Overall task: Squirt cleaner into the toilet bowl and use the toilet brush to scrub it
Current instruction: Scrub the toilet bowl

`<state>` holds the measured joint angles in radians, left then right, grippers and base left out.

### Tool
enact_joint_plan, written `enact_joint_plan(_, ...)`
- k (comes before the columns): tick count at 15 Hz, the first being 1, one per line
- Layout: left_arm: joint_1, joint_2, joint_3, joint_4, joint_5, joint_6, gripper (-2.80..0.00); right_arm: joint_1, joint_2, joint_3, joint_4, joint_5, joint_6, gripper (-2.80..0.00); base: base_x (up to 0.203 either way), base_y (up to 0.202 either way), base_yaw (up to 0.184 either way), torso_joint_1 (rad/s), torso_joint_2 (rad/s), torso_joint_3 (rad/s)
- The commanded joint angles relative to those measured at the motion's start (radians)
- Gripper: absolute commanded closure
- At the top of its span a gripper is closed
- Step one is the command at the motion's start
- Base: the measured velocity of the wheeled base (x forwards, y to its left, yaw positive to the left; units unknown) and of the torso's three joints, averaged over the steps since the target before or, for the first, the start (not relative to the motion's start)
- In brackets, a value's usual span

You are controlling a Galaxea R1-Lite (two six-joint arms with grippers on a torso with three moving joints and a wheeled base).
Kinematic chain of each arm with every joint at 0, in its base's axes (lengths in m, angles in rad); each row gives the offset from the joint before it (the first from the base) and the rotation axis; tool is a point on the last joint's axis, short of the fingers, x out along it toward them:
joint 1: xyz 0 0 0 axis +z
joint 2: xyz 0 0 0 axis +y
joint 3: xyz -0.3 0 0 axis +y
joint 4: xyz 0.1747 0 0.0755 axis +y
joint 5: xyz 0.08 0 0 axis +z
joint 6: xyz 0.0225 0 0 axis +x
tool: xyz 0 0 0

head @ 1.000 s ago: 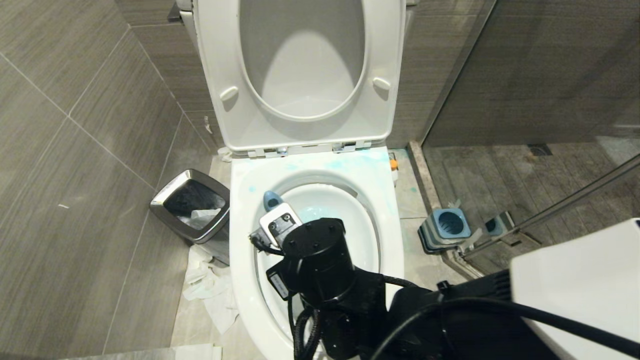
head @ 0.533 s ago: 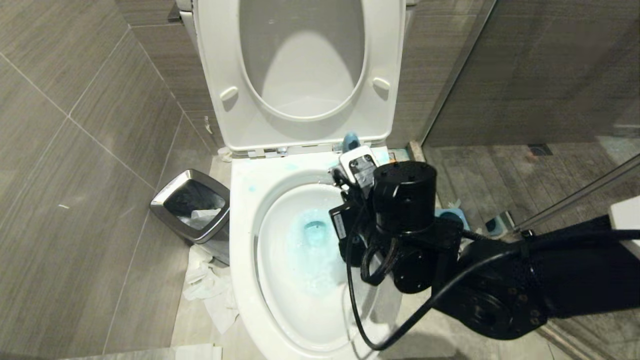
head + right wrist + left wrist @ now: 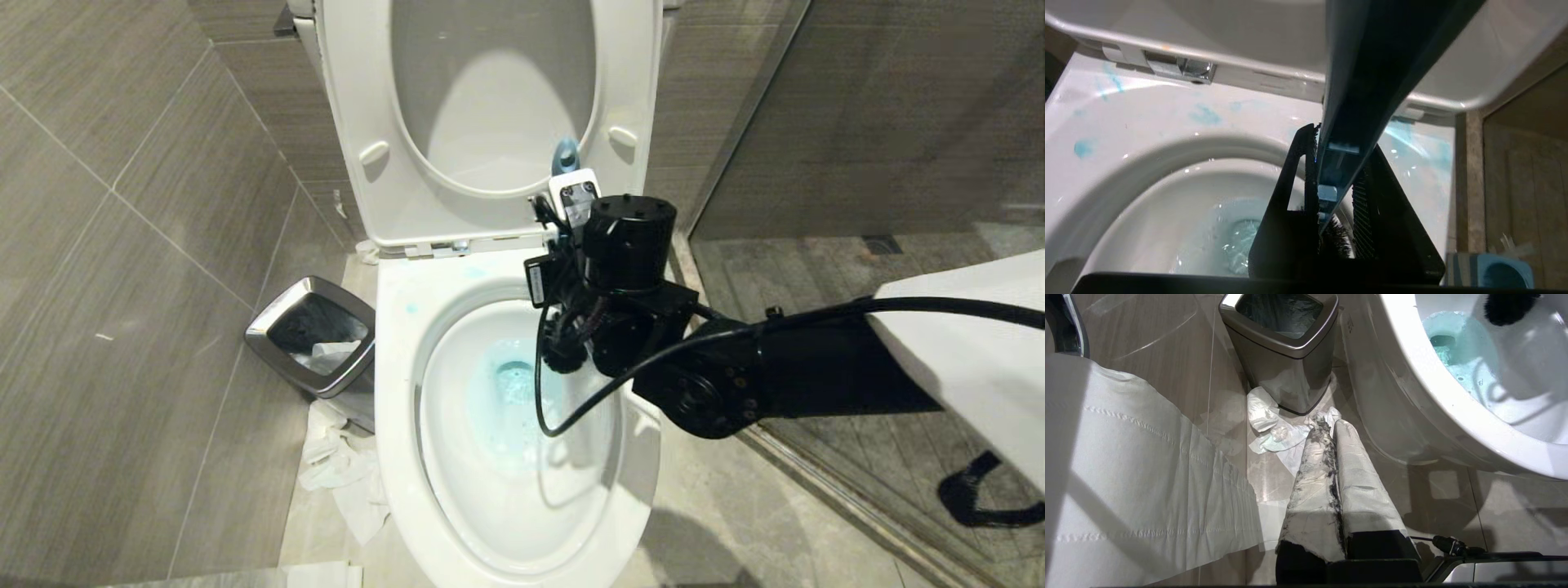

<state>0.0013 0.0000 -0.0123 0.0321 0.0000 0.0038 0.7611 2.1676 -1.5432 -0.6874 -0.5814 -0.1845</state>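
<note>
Paper wrapping covered the 2 fingers (image 3: 1331, 486) of the left gripper (image 3: 1333, 426), which were pressed together on nothing and pointed at the floor beside the toilet bowl (image 3: 1412, 404). Just past their tips lay crumpled tissue (image 3: 1274, 428), and beyond that stood the chrome-rimmed waste bin (image 3: 1286, 355), close to the bowl's outer wall. A wide sheet of white paper (image 3: 1135, 473) hung along one side of the left wrist view.

In the head view the right arm (image 3: 784, 376) reached in from the right, over the far right part of the bowl rim (image 3: 400, 359). The right gripper (image 3: 1331, 200) was clamped on the slim dark slate-blue handle of the toilet brush (image 3: 1359, 81), its ribbed pads on both sides. The dark bristles (image 3: 1337, 245) showed below the jaws, above the bowl's inner wall on its far right side. The handle's pale blue end (image 3: 564, 157) stood up in front of the raised seat (image 3: 359, 147). Turquoise cleaner (image 3: 510, 392) pooled around the drain, with pale blue smears (image 3: 1204, 116) on the rear deck near the chrome hinge (image 3: 1184, 69). The brush's light-blue-topped holder (image 3: 1502, 273) stood on the floor to the bowl's right.
</note>
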Motion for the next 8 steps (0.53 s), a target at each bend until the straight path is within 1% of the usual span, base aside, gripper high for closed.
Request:
enact_joint_plan(1, 0.0, 0.002, 0.0, 0.0, 0.002, -0.001, 0.0, 0.009, 0.149, -0.156, -0.002, -0.002, -0.023, 0.0, 0.0, 0.0, 0.0, 0.0, 0.0, 0.0)
enact_joint_plan(3, 0.0, 0.002, 0.001, 0.0, 0.002, -0.001, 0.0, 0.029, 0.218, -0.295, 0.027, -0.002, -0.04, 0.0, 0.0, 0.0, 0.0, 0.0, 0.0, 0.0)
enact_joint_plan(5, 0.0, 0.002, 0.002, 0.0, 0.002, -0.001, 0.0, 0.059, 0.273, -0.417, 0.086, 0.0, -0.045, 0.0, 0.0, 0.0, 0.0, 0.0, 0.0, 0.0)
enact_joint_plan(6, 0.0, 0.002, 0.0, 0.0, 0.002, -0.001, 0.0, 0.083, 0.292, -0.447, 0.119, 0.01, -0.047, 0.0, 0.0, 0.0, 0.0, 0.0, 0.0, 0.0)
enact_joint_plan(8, 0.0, 0.002, 0.0, 0.0, 0.002, -0.001, 0.0, 0.127, 0.316, -0.446, 0.131, 0.024, -0.046, 0.0, 0.0, 0.0, 0.0, 0.0, 0.0, 0.0)
